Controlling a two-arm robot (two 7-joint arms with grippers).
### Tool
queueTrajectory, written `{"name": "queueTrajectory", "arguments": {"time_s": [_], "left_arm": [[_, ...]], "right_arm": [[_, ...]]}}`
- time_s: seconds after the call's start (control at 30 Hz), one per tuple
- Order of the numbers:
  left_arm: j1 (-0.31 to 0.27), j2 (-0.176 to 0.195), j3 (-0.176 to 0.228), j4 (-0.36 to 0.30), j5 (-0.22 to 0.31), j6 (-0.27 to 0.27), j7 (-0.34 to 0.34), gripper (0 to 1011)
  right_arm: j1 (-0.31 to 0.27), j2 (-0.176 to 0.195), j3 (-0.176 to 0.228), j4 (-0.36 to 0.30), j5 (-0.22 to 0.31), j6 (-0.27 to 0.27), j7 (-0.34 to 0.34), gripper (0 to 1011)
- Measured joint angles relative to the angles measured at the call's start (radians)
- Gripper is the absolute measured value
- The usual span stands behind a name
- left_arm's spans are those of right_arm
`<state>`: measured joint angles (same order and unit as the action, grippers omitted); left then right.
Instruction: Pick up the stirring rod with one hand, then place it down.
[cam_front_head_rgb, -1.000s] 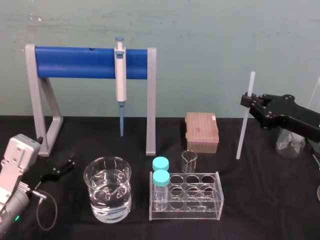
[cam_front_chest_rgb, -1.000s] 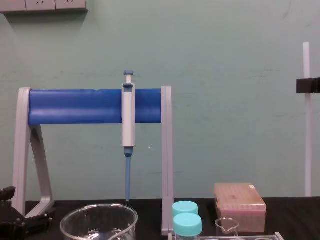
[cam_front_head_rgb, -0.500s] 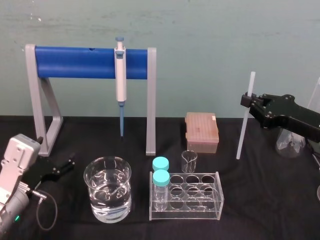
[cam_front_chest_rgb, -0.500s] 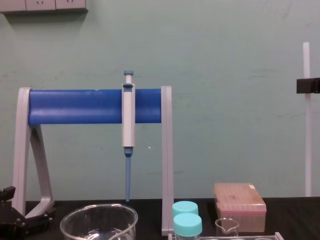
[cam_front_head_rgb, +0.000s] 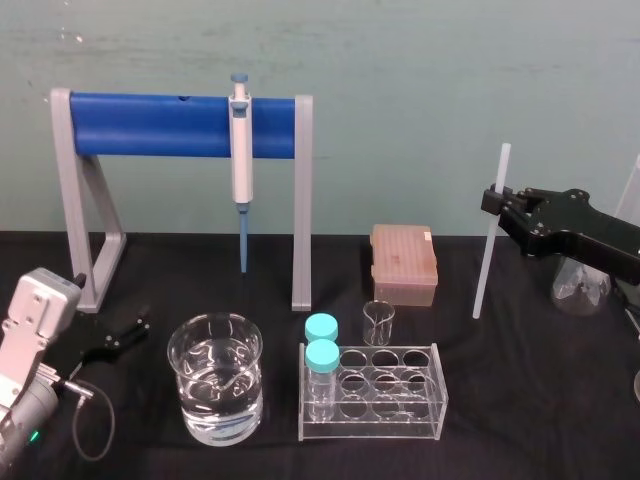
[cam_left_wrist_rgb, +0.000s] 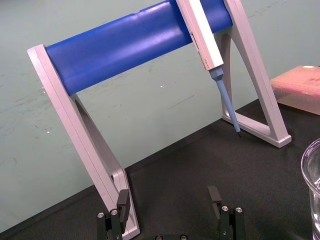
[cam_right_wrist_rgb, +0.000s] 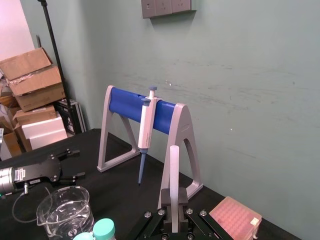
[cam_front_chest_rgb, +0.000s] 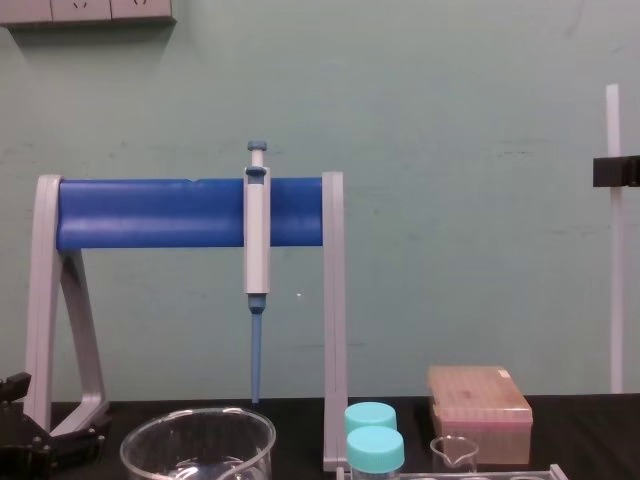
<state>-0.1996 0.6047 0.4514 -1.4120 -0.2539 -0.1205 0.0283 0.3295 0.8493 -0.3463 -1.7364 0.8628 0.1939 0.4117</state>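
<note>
The stirring rod (cam_front_head_rgb: 490, 235), a thin translucent white stick, stands nearly upright at the right of the table, right of the tip box. My right gripper (cam_front_head_rgb: 493, 200) is shut on it about a third of the way down from its top. In the chest view the stirring rod (cam_front_chest_rgb: 614, 260) runs vertically along the right edge, with the right gripper (cam_front_chest_rgb: 615, 172) clamped across it. The right wrist view has the stirring rod (cam_right_wrist_rgb: 173, 170) rising from between the right gripper's (cam_right_wrist_rgb: 173, 212) fingers. My left gripper (cam_front_head_rgb: 115, 338) lies open on the cloth at the left; the left wrist view shows the left gripper (cam_left_wrist_rgb: 167, 200) holding nothing.
A grey stand with a blue bar (cam_front_head_rgb: 165, 125) holds a pipette (cam_front_head_rgb: 240, 140) at the back left. A water beaker (cam_front_head_rgb: 215, 377), a clear tube rack (cam_front_head_rgb: 385, 395) with two teal-capped vials, a small beaker (cam_front_head_rgb: 378, 322) and a pink tip box (cam_front_head_rgb: 404, 262) fill the middle. A glass flask (cam_front_head_rgb: 580, 290) stands behind the right arm.
</note>
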Motion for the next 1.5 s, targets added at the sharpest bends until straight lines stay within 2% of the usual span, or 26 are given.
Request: {"name": "queueTrajectory", "arguments": {"time_s": [0.93,1.1,1.27,1.5], "left_arm": [[0.000,0.000,0.000,0.000,0.000,0.000,0.000,1005],[0.000,0.000,0.000,0.000,0.000,0.000,0.000,1005],[0.000,0.000,0.000,0.000,0.000,0.000,0.000,1005],[0.000,0.000,0.000,0.000,0.000,0.000,0.000,1005]], "right_arm": [[-0.003,-0.003,0.005,0.002,0.005,0.003,0.001,70],[-0.012,-0.012,0.022,0.009,0.039,0.022,0.023,70],[-0.014,-0.014,0.023,0.011,0.053,0.018,0.058,70],[0.017,-0.030,-0.018,0.033,0.037,0.004,0.115,70]]}}
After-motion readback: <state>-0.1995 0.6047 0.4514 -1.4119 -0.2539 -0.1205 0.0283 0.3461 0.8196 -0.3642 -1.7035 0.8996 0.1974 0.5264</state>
